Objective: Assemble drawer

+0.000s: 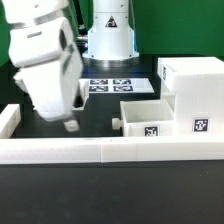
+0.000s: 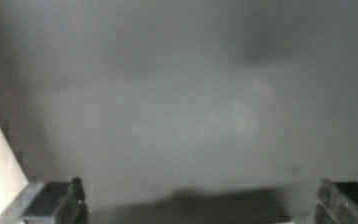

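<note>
My gripper (image 1: 68, 122) hangs low over the dark table at the exterior view's left, its fingers just above the surface. In the wrist view the two fingertips (image 2: 55, 200) stand far apart with only bare dark table between them, so the gripper (image 2: 202, 205) is open and empty. The white drawer box (image 1: 197, 95) stands at the exterior view's right. A smaller white tray-like drawer part (image 1: 147, 118) with a marker tag sticks out from its left side, well to the right of my gripper.
A white wall rail (image 1: 110, 150) runs along the near edge, and a short white rail piece (image 1: 8, 120) stands at the far left. The marker board (image 1: 120, 84) lies at the back by the arm's base (image 1: 108, 35).
</note>
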You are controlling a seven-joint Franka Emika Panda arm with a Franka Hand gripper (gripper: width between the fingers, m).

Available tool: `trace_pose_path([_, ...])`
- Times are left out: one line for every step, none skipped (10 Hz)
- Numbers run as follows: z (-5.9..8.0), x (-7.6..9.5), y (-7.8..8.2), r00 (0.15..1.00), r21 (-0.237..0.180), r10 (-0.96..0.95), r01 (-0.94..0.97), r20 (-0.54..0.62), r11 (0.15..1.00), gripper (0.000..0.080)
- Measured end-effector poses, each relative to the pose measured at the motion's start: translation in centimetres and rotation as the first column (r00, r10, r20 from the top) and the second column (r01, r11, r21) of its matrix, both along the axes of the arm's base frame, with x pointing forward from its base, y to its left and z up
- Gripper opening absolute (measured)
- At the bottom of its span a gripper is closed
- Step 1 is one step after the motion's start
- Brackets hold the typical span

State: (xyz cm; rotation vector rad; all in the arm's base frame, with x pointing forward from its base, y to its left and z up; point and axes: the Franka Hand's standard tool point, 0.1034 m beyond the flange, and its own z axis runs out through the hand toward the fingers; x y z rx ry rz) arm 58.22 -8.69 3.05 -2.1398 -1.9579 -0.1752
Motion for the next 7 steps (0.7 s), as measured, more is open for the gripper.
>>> trace_pose_path([-0.4,0.2,1.2,1.000,0.008,-0.009,0.009,-0.008,1.000,0.0649])
trace_pose_path([-0.6,0.4,2.2,0.999,0.012,-0.037,0.038,-0.021,0.999,0.0649])
trace_pose_path([-0.8,0.5,3.0,0.999,0.015,-0.039,0.039,-0.026,0.999,0.0649])
trace_pose_path([-0.8,0.5,2.9,0.999,0.015,-0.038,0.039,-0.026,0.999,0.0649])
trace_pose_path([-0.8,0.4,2.8,0.999,0.015,-0.040,0.041,-0.026,0.999,0.0649])
trace_pose_path([-0.8,0.4,2.8,0.999,0.015,-0.040,0.040,-0.027,0.999,0.0649])
trace_pose_path([-0.8,0.4,2.8,0.999,0.015,-0.040,0.041,-0.027,0.999,0.0649])
